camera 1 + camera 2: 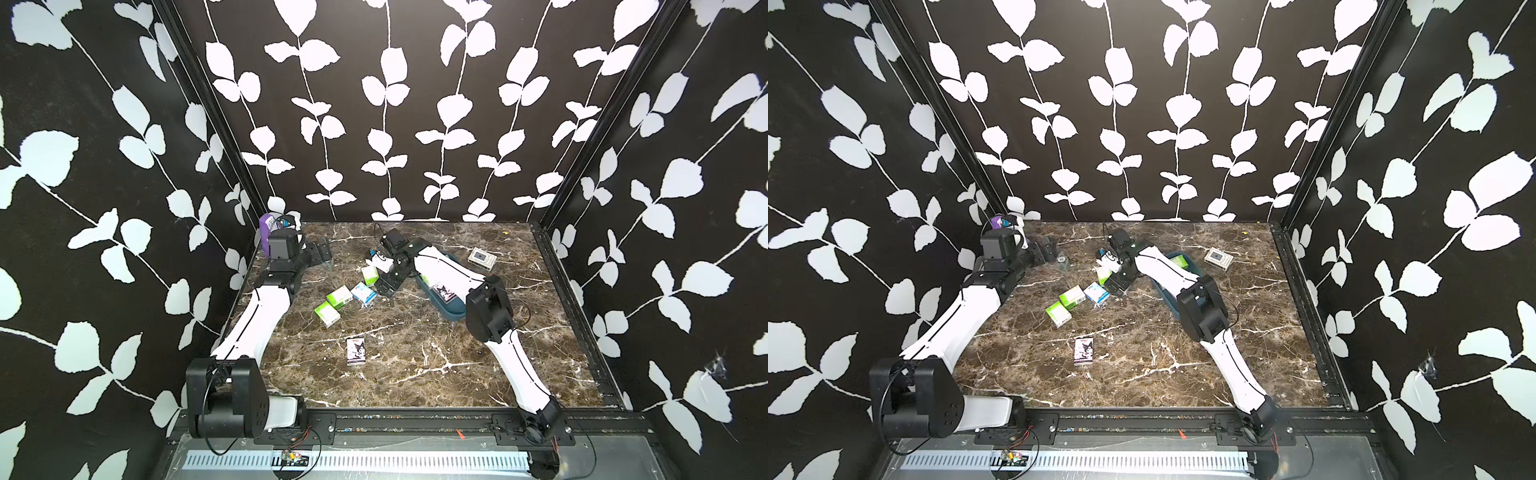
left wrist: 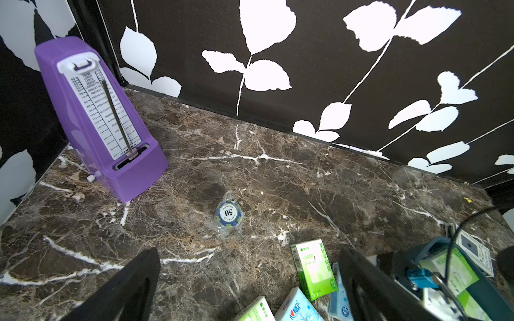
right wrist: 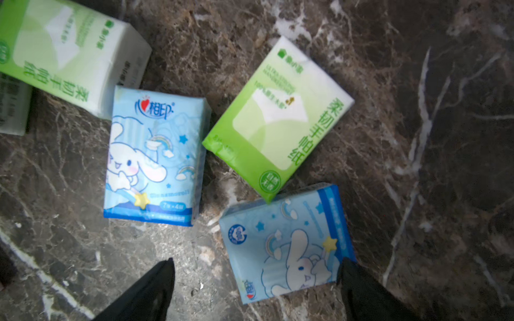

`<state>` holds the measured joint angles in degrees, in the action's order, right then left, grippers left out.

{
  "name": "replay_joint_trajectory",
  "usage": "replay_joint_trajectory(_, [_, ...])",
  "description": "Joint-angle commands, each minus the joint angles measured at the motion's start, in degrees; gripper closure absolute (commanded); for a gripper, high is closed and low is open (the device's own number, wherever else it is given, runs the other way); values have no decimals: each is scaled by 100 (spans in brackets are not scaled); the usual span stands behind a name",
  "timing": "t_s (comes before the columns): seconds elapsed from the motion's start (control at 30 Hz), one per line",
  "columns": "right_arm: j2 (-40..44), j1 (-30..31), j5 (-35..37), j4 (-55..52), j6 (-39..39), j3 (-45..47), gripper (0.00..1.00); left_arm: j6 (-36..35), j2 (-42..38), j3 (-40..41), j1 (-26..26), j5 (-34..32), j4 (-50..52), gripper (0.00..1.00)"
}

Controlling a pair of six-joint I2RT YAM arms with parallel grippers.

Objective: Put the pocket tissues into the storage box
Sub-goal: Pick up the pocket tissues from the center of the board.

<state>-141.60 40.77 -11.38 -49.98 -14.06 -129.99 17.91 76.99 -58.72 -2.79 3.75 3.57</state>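
- Back left corner: a purple pyramid-shaped plastic metronome [image 2: 100, 116] stands upright on the brown marble tabletop [image 1: 415, 365], close to both walls.
- The left gripper [image 2: 249, 251] hangs beside the metronome. Its jaws are apart and nothing is between them. A blue-and-white poker chip in clear wrap [image 2: 228, 214] lies on the marble ahead of it.
- Centre left: loose pocket tissues lie in a cluster on the marble. It includes a green-and-white rectangular pack [image 1: 327, 312], a second green pack [image 1: 339, 297] and a light-blue pack with a cartoon rabbit [image 3: 155, 155].
- A white pack with a black-and-white cartoon figure [image 1: 356, 351] lies alone nearer the front edge, well apart from the cluster.
- The right gripper [image 3: 256, 261] points down over the cluster, jaws spread wide and clamping nothing. A second light-blue pack [image 3: 286, 244] lies flat beneath it, with one fingertip [image 3: 357, 283] at its edge. A third green pack [image 3: 278, 116] touches this pack's corner.
- Right of the cluster: the dark teal-blue shallow rectangular plastic storage box [image 1: 453, 313] sits largely hidden under the right arm. A cartoon-figure pack [image 1: 442, 291] and a green pack [image 1: 1179, 261] lie inside.
- Back right: a flat white-grey gadget with a dark screen [image 1: 481, 257] lies apart from the box.
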Motion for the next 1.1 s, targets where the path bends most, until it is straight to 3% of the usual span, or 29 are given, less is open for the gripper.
replay_joint_trajectory(0.0, [-192,-8,48,-360,-244,-385,5,-138,-211,78,24,-77,106,1])
replay_joint_trajectory(0.5, [-433,-29,466,-221,-539,-885,0,-105,-191,123,24,-137,73,1])
replay_joint_trajectory(1.07, [-711,-171,82,-391,-471,-1150,0,-297,-259,71,24,-259,205,1])
